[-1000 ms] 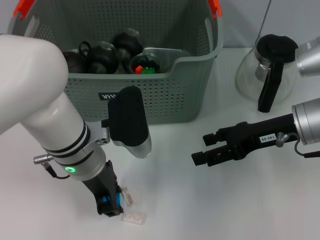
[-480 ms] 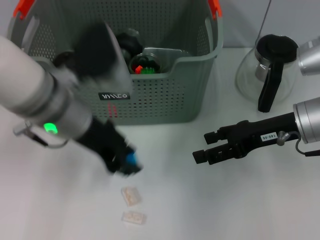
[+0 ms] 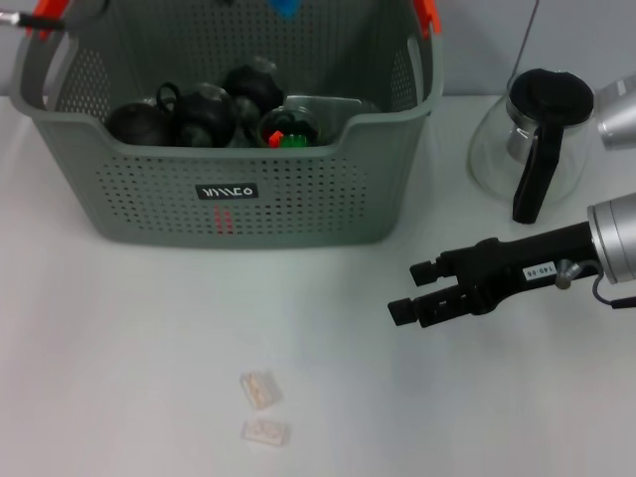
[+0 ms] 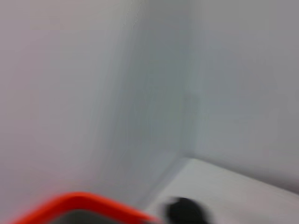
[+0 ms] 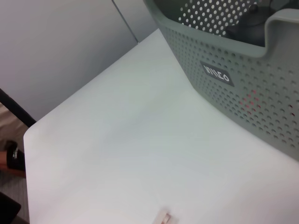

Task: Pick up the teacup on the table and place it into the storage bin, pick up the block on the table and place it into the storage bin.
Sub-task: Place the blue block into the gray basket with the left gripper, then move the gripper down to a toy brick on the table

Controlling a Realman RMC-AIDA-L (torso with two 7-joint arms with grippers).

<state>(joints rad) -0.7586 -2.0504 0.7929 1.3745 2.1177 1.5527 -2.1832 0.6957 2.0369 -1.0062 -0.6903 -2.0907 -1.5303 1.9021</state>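
Now that the left arm is lifted away from the two pale blocks (image 3: 263, 409) at the lower centre of the frame, only a blue scrap of what the left gripper (image 3: 284, 6) holds is seen at the top edge above the storage bin (image 3: 298, 199); a blue block is probably being carried. Dark teapots (image 3: 204, 112) and red-green pieces are held in the bin. The right gripper (image 3: 417, 293) is parked mid-right over the counter (image 3: 129, 338), fingers parted, below the glass jug (image 3: 527, 144).

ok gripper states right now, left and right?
Left gripper: mostly out of the head view, only a blue scrap of what it holds visible; jaws partly closed, most likely on a blue block.
Right gripper: jaws open, holding nothing, hovering over the table right of the storage bin.
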